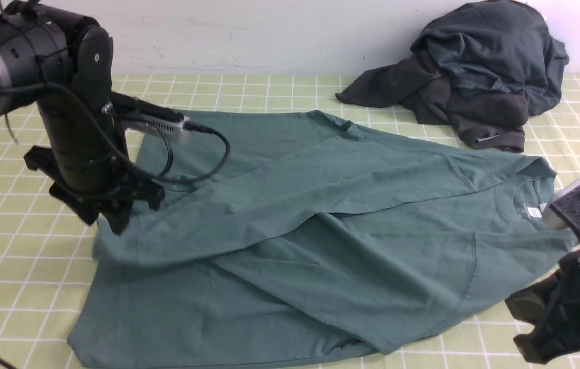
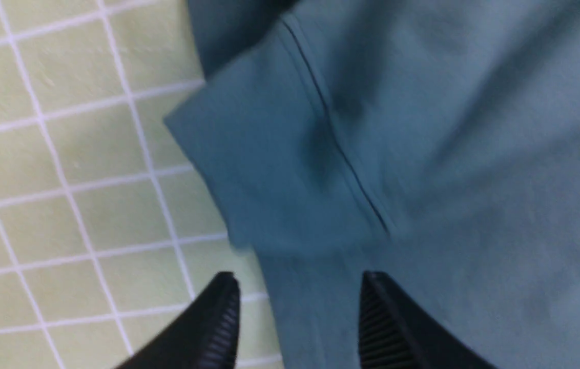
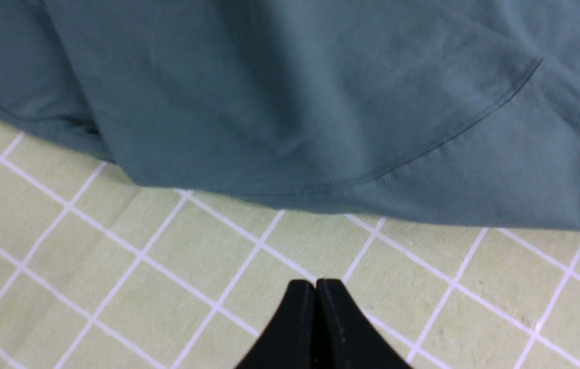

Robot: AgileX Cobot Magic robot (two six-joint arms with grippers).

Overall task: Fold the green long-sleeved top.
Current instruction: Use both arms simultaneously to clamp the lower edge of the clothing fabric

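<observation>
The green long-sleeved top (image 1: 320, 220) lies spread across the checked cloth, its neck with a small white label (image 1: 532, 210) at the right. Both sleeves are folded across the body. One cuff (image 2: 254, 169) lies at the top's left side. My left gripper (image 1: 110, 218) is open and empty just above that cuff; in the left wrist view (image 2: 297, 287) its jaws stand apart over the top's edge. My right gripper (image 1: 528, 328) is shut and empty at the front right, over bare cloth beside the top's shoulder edge (image 3: 320, 128); the right wrist view (image 3: 315, 287) shows its jaws together.
A heap of dark charcoal-grey clothes (image 1: 479, 66) lies at the back right against the wall. The table is covered by a yellow-green checked cloth (image 1: 13, 266).
</observation>
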